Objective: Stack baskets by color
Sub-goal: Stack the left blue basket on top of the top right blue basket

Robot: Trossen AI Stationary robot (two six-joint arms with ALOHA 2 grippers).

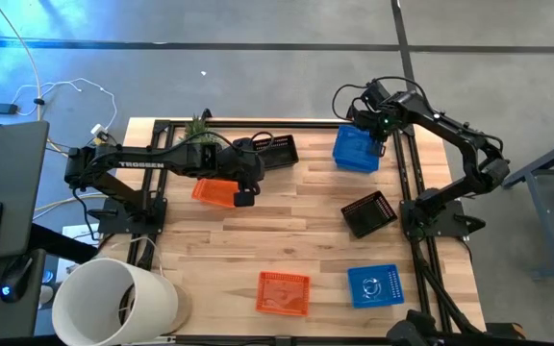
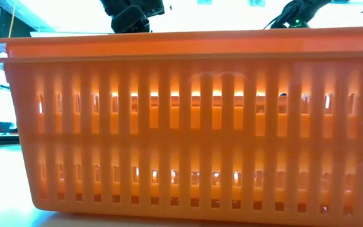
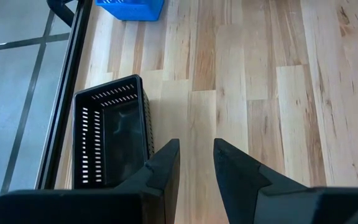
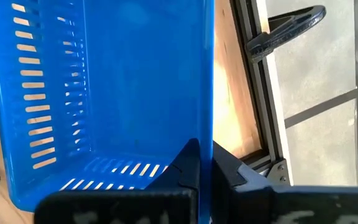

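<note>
baskets lie spread around your two grippers. your right gripper [image 4: 205, 163] is clamped on the wall of a blue basket [image 4: 104, 81], whose tray lies just beside the fingers. your left gripper [image 3: 196, 163] has its fingers a little apart with nothing between them, bare wood below; a black basket [image 3: 110, 130] sits just beside one finger, and an orange basket [image 1: 214, 191] lies under that arm. another black basket [image 1: 369, 213], orange basket [image 1: 283, 292] and blue basket [image 1: 374, 285] lie well apart from both.
</note>
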